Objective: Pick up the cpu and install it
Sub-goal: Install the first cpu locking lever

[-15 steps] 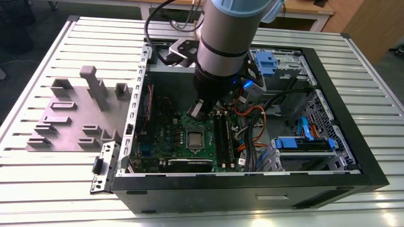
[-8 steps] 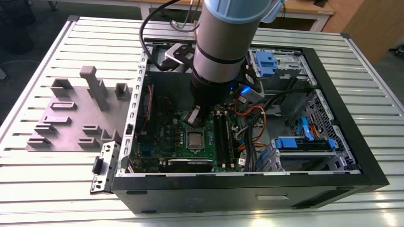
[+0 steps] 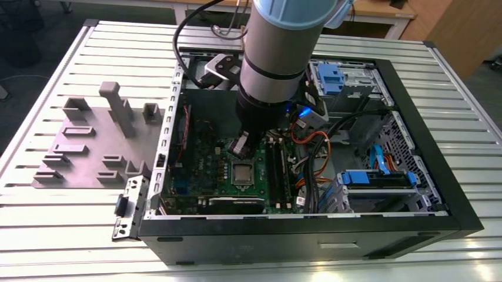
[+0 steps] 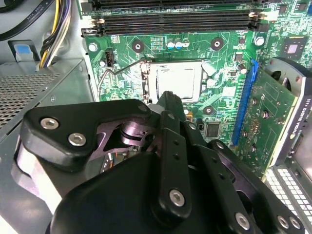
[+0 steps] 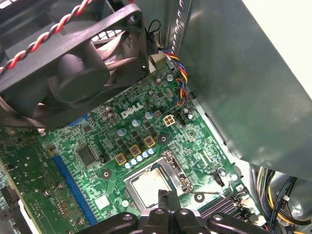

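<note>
The cpu [image 4: 175,80] is a silvery square lying flat inside the socket frame on the green motherboard [image 5: 97,141]. It also appears in the first wrist view [image 5: 146,187] and in the exterior view [image 3: 241,172]. My gripper [image 4: 168,97] hangs inside the open computer case, a little above the socket's edge. Its black fingers come together at the tip in both wrist views, with nothing between them [image 5: 168,197]. In the exterior view the gripper [image 3: 239,147] sits just behind the socket, under the grey arm.
A black fan [image 5: 73,63] with red-black wires looms over the board. Memory slots [image 4: 170,22] and a graphics card [image 4: 278,112] flank the socket. Cables [image 3: 314,147] and blue drive brackets [image 3: 377,176] fill the case's right side. Grey plastic blocks [image 3: 86,147] stand outside on the slatted table.
</note>
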`<action>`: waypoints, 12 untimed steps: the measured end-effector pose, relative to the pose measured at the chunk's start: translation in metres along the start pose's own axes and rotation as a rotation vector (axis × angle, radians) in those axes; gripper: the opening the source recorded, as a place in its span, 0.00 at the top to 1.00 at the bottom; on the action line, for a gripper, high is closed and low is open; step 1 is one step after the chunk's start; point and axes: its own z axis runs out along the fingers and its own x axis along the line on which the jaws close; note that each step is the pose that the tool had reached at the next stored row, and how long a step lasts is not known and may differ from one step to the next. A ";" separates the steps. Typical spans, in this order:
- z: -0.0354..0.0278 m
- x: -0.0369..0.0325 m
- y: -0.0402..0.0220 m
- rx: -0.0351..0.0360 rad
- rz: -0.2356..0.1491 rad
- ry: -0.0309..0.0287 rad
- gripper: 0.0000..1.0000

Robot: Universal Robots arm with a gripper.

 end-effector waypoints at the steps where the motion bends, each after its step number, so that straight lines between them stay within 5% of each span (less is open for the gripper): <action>1: 0.0000 0.0000 0.0000 0.0000 0.000 0.0000 0.89; 7: -0.0001 0.0001 0.0000 0.0000 0.000 -0.0001 0.89; 12: -0.0087 0.0000 0.0008 0.0008 0.000 -0.0005 0.89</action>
